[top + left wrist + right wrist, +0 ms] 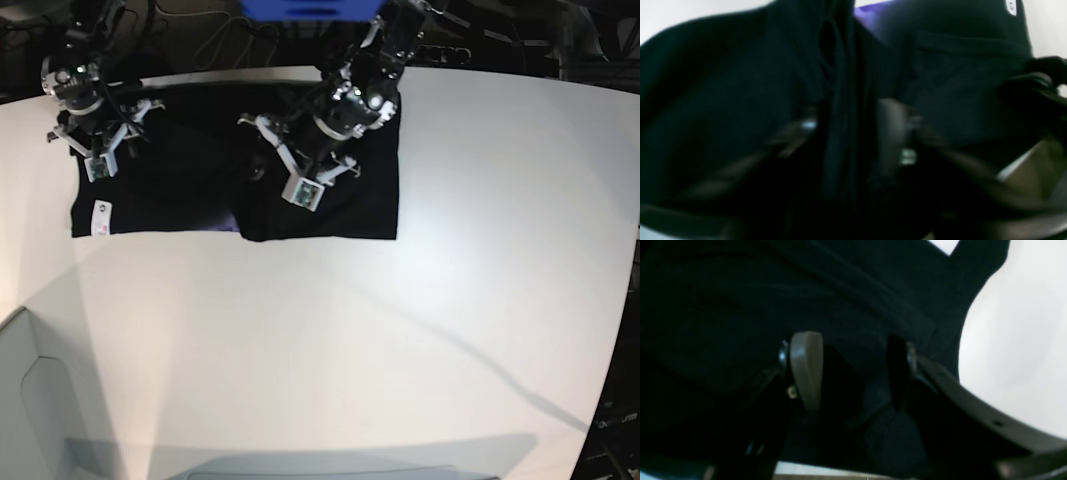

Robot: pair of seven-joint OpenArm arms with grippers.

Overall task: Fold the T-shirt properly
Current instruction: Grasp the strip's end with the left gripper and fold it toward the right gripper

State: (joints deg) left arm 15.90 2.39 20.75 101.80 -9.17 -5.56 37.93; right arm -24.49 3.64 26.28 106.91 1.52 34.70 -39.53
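We can read no writing anywhere: the small white label (101, 216) on the T-shirt (190, 185) carries a dark mark in the left wrist view and a pinkish one in the base view, too small and blurred to make out. The T-shirt lies flat on the white table (400, 330) at its far edge, partly folded, plain black side up, with only a sliver of purple print (228, 222) peeking out at a fold.

The left gripper (300, 172) sits over the shirt's right-hand portion in the base view; its wrist picture is dark and smeared, and a ridge of black cloth runs between its fingers (888, 130), which look spread apart. The right gripper (853, 373) is well above the shirt's other end, fingers spread with cloth bunched between them but not pinched. Much of both wrist views is lost in black fabric.
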